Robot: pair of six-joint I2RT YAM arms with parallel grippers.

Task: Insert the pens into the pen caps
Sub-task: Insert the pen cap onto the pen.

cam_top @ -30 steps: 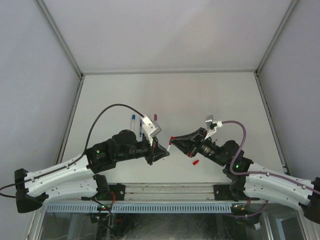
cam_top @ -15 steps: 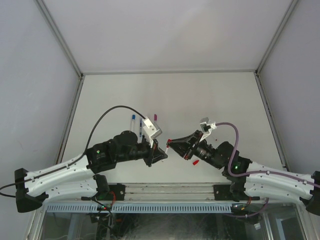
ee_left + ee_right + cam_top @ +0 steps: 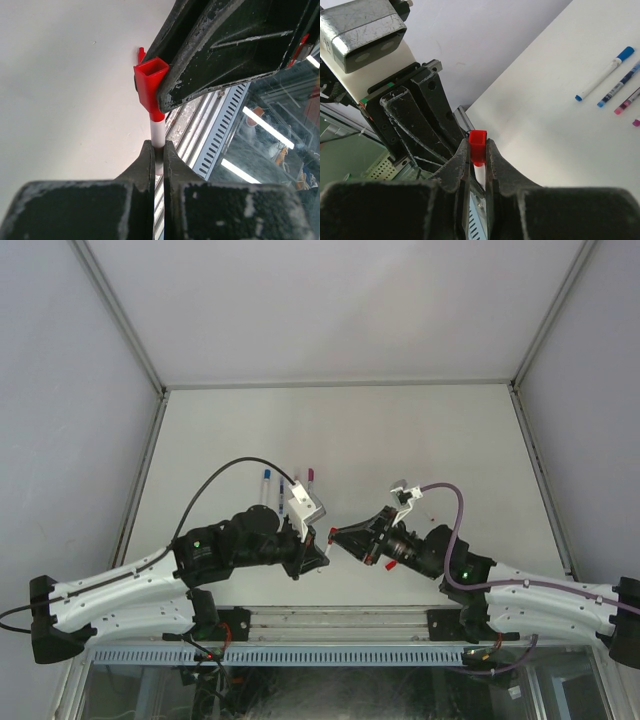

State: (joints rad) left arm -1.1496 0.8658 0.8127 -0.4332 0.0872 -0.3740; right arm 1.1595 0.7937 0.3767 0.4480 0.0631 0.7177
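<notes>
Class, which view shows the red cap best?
Left wrist: the red cap is large and clear, meeting the pen. Right wrist: half hidden in the right end effector. Top view: only a red speck.

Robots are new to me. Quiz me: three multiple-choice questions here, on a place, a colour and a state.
1. The loose pens lie: A on the table; B in a cup; C in a drawer.
2. The cap at the held pen's tip is: A blue; B red; C green.
3. The left gripper is: A wide open; B shut on the held pen; C missing.
Answers: A, they rest flat on its white surface; B, it shows bright red; B, its fingers pinch the white barrel.
</notes>
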